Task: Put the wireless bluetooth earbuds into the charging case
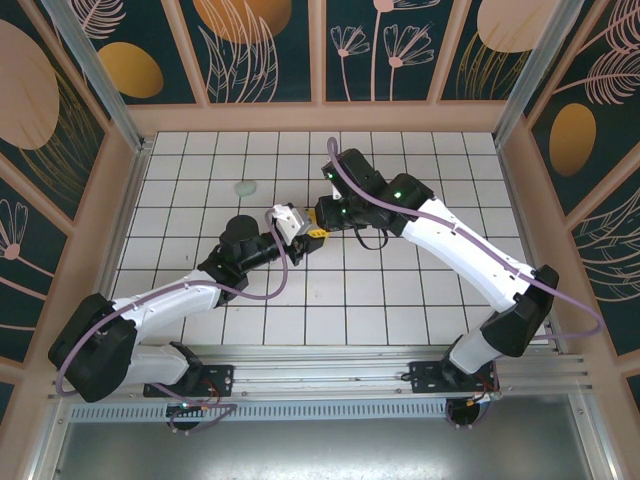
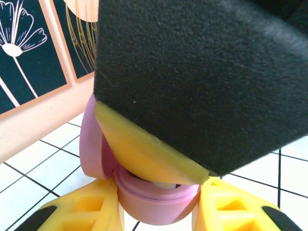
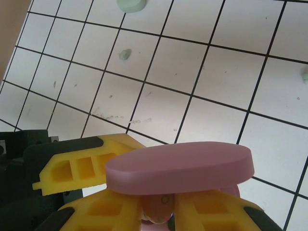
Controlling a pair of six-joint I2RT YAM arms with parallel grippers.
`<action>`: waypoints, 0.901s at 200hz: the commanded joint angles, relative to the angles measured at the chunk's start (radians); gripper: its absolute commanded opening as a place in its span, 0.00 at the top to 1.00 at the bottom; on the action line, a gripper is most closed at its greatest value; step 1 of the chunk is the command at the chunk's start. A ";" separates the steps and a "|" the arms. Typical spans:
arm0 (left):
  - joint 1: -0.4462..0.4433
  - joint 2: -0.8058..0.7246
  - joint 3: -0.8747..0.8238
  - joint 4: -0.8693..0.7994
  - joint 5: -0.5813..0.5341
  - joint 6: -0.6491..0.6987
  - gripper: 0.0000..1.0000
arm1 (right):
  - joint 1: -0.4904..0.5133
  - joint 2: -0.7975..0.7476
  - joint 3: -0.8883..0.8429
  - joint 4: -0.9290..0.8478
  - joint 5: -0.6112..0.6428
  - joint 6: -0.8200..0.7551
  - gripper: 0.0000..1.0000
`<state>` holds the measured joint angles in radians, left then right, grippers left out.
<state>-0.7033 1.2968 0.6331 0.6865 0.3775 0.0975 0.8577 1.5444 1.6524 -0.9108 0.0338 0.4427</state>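
The pink charging case (image 2: 154,199) is clamped at its base by the left gripper (image 2: 159,214), fingers clenched on it, and is held above the tiled table (image 3: 216,77) at mid-workspace. Its lid (image 3: 179,167) is swung open. The right gripper (image 3: 159,204) is positioned directly over the open base, and its black pad (image 2: 202,72) is seen close over the case mouth. A pink earbud (image 3: 156,211) is pinched between the right fingers, just under the lid edge. The grip looks light, and whether the bud is being let go cannot be told.

Progress, as judged:
- The pink earbud is at the insertion step and is not confirmed seated.
- A pale shape (image 2: 166,184) is visible inside the base — either that bud or its twin already seated. Which one cannot be resolved.
- One mint earbud (image 3: 125,54) lies loose on the tiles near the mint case (image 3: 130,5), a rounded mint piece taken to be the other case.
- A second mint earbud (image 3: 305,74) lies well apart, at the frame edge.
- The mint case sits untouched on the tiles beyond both grippers.

What is left: the pink side is to be seated and the lid closed, then both mint buds are to be picked and placed — well under half is judged done.
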 commanded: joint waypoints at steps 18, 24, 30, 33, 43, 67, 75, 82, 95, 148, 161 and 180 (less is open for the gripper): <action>-0.004 -0.006 0.024 0.059 0.002 0.002 1.00 | 0.005 0.011 0.024 -0.051 -0.006 -0.009 0.72; -0.005 -0.006 0.023 0.059 0.003 0.003 1.00 | 0.006 0.010 0.024 -0.050 -0.008 -0.009 0.72; -0.005 -0.005 0.023 0.059 0.003 0.002 1.00 | 0.007 0.006 0.023 -0.048 -0.010 -0.007 0.72; -0.005 -0.005 0.025 0.059 0.003 0.002 1.00 | 0.006 0.006 0.023 -0.047 -0.012 -0.007 0.72; -0.004 -0.005 0.024 0.059 0.003 0.001 1.00 | 0.006 0.002 0.021 -0.045 -0.013 -0.006 0.72; -0.005 -0.007 0.024 0.056 0.001 0.001 1.00 | 0.006 -0.005 0.021 -0.042 -0.014 -0.004 0.72; -0.004 -0.009 0.024 0.055 0.001 0.000 1.00 | 0.006 -0.007 0.021 -0.040 -0.014 -0.003 0.72; -0.005 -0.008 0.023 0.054 0.001 0.001 1.00 | 0.006 -0.009 0.021 -0.037 -0.014 -0.003 0.72; -0.006 -0.010 0.023 0.053 0.001 0.000 1.00 | 0.007 -0.015 0.019 -0.031 -0.014 -0.002 0.72; -0.005 -0.017 0.016 0.060 0.001 -0.010 1.00 | 0.006 -0.063 0.029 0.009 -0.052 -0.004 0.72; -0.005 -0.018 0.014 0.066 0.010 -0.026 1.00 | 0.004 -0.083 0.027 0.025 -0.054 -0.007 0.72; -0.004 -0.019 0.013 0.071 0.026 -0.042 1.00 | 0.001 -0.115 0.018 0.055 -0.056 -0.003 0.72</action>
<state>-0.7033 1.2968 0.6331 0.7029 0.3813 0.0849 0.8574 1.5021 1.6539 -0.9096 -0.0032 0.4431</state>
